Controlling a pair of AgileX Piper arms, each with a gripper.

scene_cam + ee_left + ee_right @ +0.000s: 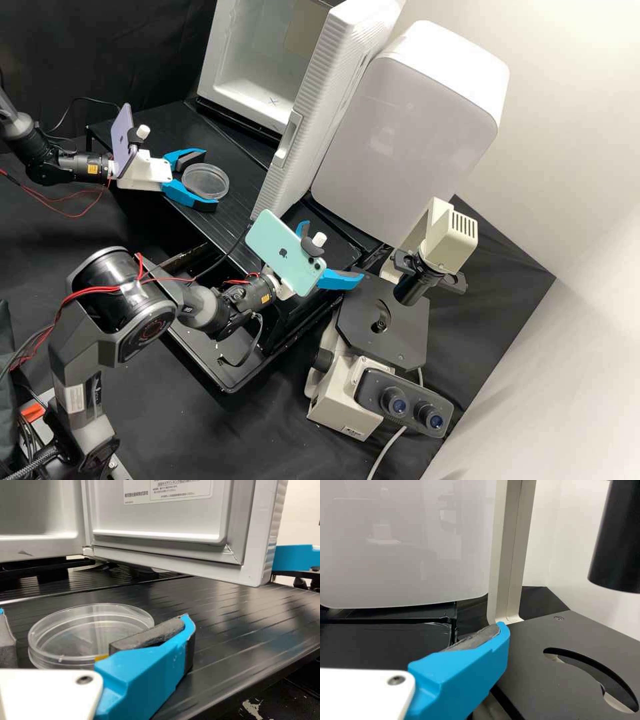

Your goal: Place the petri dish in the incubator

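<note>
A clear petri dish (205, 180) lies flat on the black ribbed platform (233, 220), in front of the white incubator (257, 60). The incubator door (320, 100) stands swung open. My left gripper (207, 180) is open, with one blue finger on either side of the dish (87, 632). Its padded finger (150, 655) stays a little apart from the dish rim. The door's inner face (175, 545) rises just beyond the dish. My right gripper (337, 263) hangs open with nothing in it beside the microscope stage (580, 660), one of its fingers (470, 650) above the stage's edge.
A microscope (387, 360) stands at the front right, its black lens tube (620, 535) above the stage. A large white rounded housing (413, 127) rises behind it, beside the open door. Red and black cables (60, 200) trail along the left side of the bench.
</note>
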